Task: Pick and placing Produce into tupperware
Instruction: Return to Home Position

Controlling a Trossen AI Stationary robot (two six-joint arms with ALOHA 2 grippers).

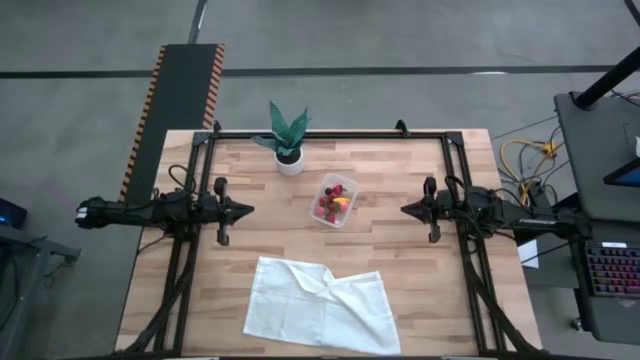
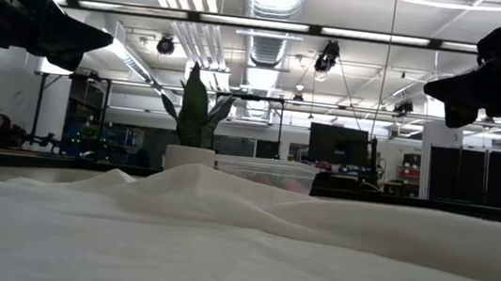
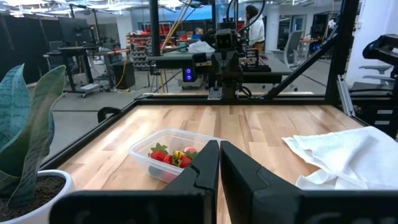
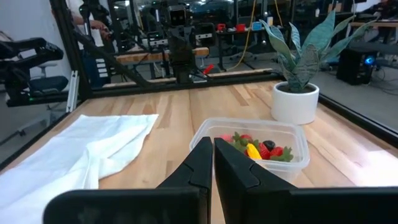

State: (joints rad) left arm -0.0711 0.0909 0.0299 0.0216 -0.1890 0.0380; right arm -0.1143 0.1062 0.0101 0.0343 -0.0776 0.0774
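On the left side of the light wooden table (image 1: 400, 260) we see the left gripper (image 1: 248, 210), which hangs above the boards and points toward the middle. Its 2 dark fingers are pressed together, with nothing between them. To its right, near the far edge, stands a green potted plant (image 1: 285, 130) in a round white pot (image 1: 289, 163).

Just beside the pot, nearer to the middle of the table, sits the small clear plastic rectangular tupperware (image 4: 303, 157). The produce (image 1: 332, 204) lies inside it: several red strawberry-like pieces, 1 yellow piece and 1 dark round berry. In front of it, near the close edge, a crumpled white cloth (image 1: 320, 305) lies flat, apart from the container.

On the right side, the right gripper (image 1: 405, 209) hangs opposite the left one and faces it. Its 2 fingers are also together and hold nothing. Both grippers are well apart from the tupperware.
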